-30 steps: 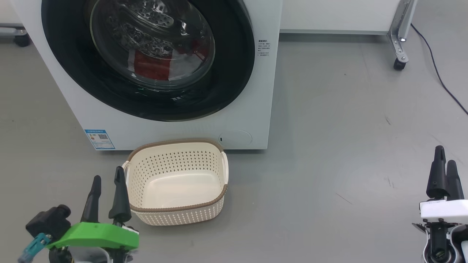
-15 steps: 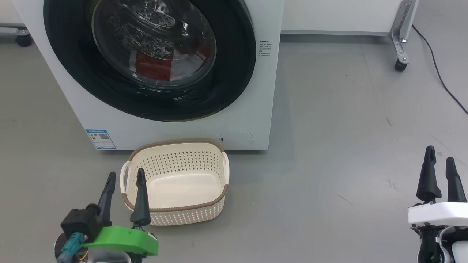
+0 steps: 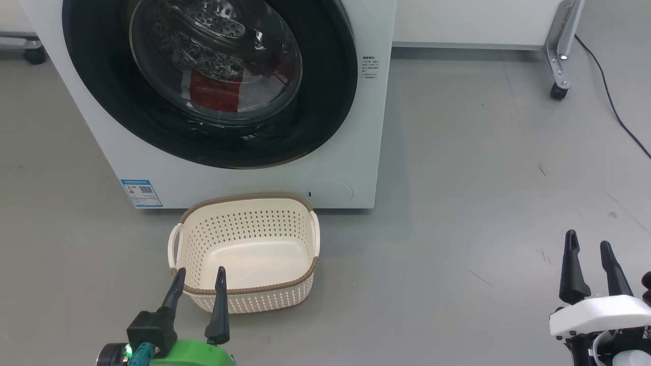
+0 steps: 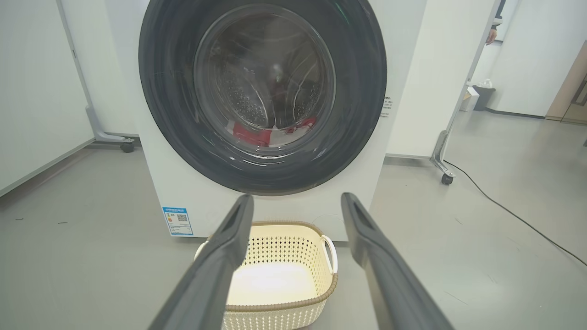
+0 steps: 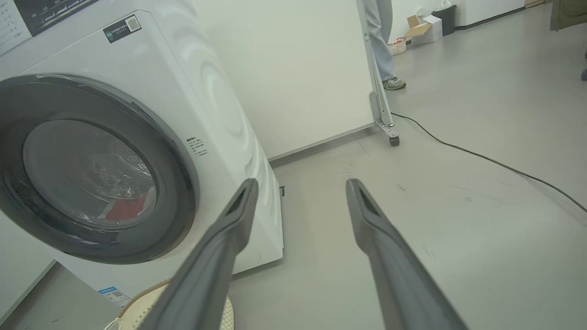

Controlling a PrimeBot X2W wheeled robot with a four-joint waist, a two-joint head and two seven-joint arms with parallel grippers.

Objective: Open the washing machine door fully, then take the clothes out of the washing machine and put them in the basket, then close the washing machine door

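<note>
On floor (image 3: 457, 203) before washing machine (image 3: 379, 127): basket (image 3: 244, 199) set below washing machine door (image 3: 101, 107), shut, to catch clothes (image 3: 213, 94) inside. Left tool (image 3: 200, 272), right tool (image 3: 587, 240): jaws wide, empty, low, likely clear of door swing.

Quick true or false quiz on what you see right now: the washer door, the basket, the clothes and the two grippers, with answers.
1. The washing machine door is shut. True.
2. The basket holds red clothes. False: it is empty, and the clothes lie behind the door glass.
3. The left gripper and the right gripper are both open and empty. True.
4. The basket stands behind the washing machine. False: it stands on the floor in front of it, below the door.
</note>
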